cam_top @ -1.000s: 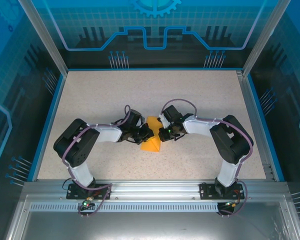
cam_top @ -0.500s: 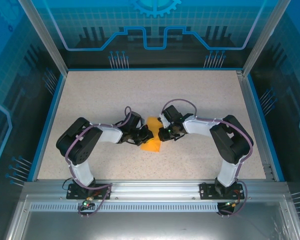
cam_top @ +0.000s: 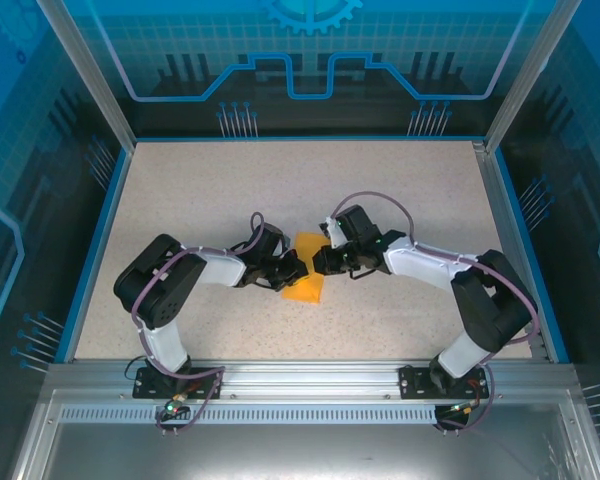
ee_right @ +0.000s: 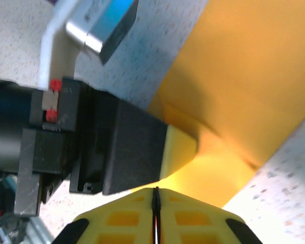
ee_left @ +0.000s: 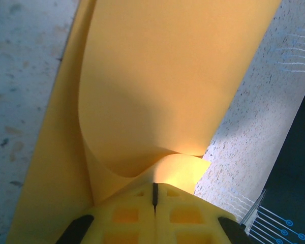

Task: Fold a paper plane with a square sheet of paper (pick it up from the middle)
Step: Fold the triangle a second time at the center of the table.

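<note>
Two arms reach in from 6 o'clock, and their tips meet at mid-table (cam_top: 400, 190). Your left gripper (ee_left: 154, 185) has its jaws pressed together at the 9 o'clock edge of the paper (cam_top: 302, 290). Its tips touch the spot where the paper curls up just ahead, but you cannot tell whether they pinch it. Your right gripper (ee_right: 155, 190), jaws likewise closed, sits at the 3 o'clock edge. One paper, orange and partly folded, lies between them.
</note>
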Available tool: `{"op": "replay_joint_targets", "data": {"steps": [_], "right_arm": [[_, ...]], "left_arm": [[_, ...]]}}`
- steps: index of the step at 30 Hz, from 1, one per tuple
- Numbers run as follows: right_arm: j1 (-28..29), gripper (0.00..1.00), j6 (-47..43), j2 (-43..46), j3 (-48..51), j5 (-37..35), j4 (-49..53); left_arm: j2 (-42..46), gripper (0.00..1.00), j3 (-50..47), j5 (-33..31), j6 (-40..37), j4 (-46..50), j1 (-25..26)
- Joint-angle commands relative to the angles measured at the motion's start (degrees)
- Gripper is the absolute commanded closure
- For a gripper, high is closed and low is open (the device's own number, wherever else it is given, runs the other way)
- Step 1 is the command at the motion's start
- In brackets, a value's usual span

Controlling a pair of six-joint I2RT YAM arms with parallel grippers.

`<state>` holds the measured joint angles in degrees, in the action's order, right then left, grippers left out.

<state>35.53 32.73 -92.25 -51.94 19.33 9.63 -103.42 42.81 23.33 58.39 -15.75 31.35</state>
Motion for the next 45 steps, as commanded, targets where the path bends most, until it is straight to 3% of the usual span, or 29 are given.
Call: {"op": "replay_joint_targets", "data": {"steps": [1, 13, 25, 45], "right_arm": [[1.67, 0.95, 5.92, -2.17, 1.23, 6.52, -4.39], [3.09, 0.98, 8.36, -9.09, 2.90, 9.26, -6.00], [3.01, 0.96, 5.00, -9.28, 3.23, 4.84, -0.67], [1.73, 0.93, 8.05, -7.05, 7.05, 8.01, -4.26]], "left_arm": [[-1.34, 1.00, -1.27, -2.12, -0.92, 4.07, 0.39], [-0.91, 1.00, -0.53, -1.63, -2.01, 5.50, 0.60], [-0.72, 1.00, -0.56, -1.93, -2.03, 5.82, 0.73], [-1.30, 1.00, -0.38, -1.76, -2.12, 6.16, 0.73]]}}
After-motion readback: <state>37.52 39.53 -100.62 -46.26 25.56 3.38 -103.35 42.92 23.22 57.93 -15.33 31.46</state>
